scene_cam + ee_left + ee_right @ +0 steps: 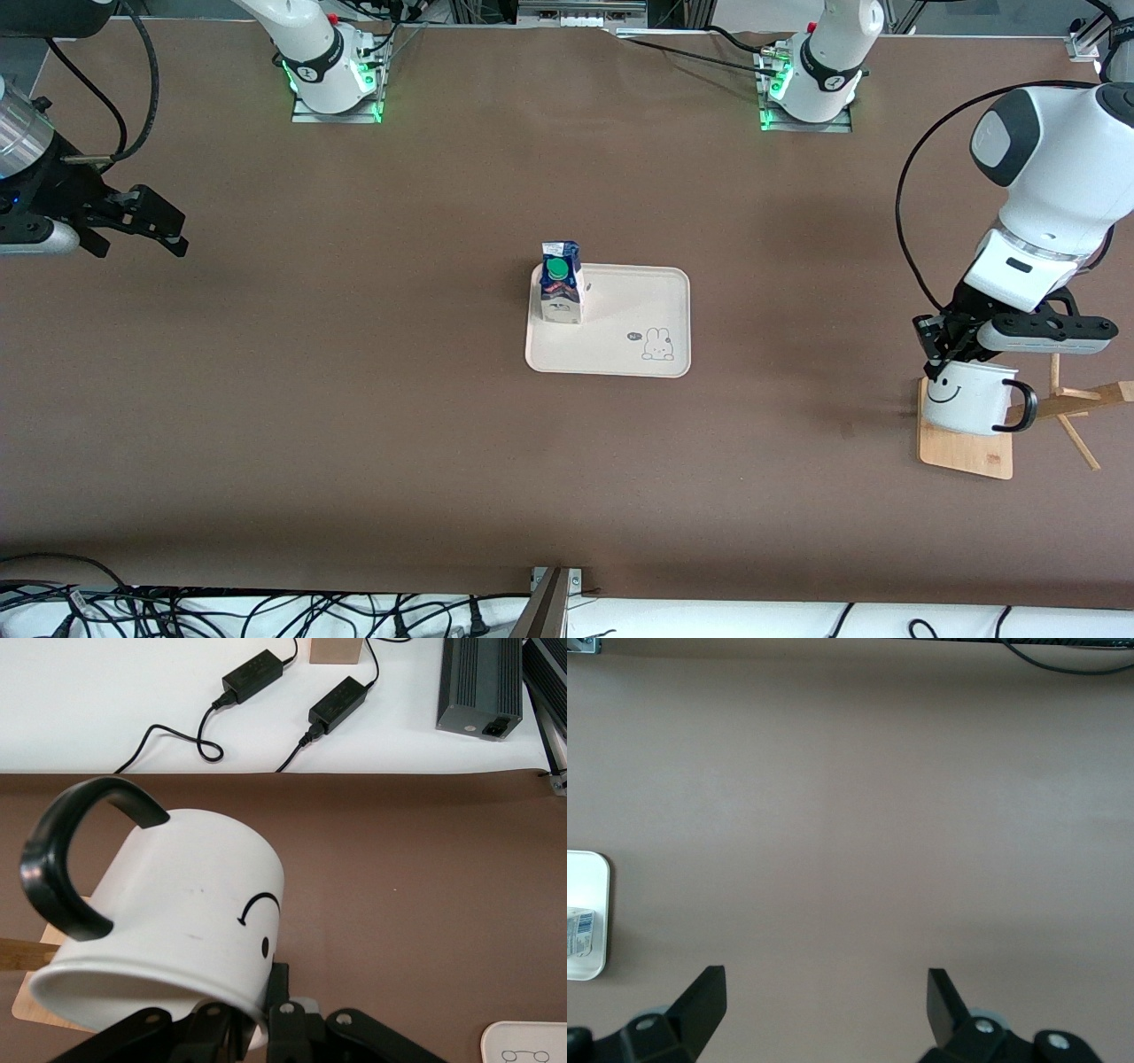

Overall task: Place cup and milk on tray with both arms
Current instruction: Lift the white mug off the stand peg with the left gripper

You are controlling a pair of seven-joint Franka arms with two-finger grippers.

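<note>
Brown matting covers the long table where two white robot arms work, with the cream tray lying at its middle and the milk already standing upright on the tray's corner toward the right arm's end. At the left arm's end, the left gripper is clamped on the rim of the cup, which hangs over the square wooden rack base with its smiley face turned toward the tray and its black loop handle pointing away from it. The right gripper waits over bare table at its own end, jaws spread wide and empty. Only the cup is left to deliver, and the move ahead turns on one relation: the tray lies well apart from the cup, straight along the table toward the right arm's end, with free space beside the milk on the side nearer the cup
</note>
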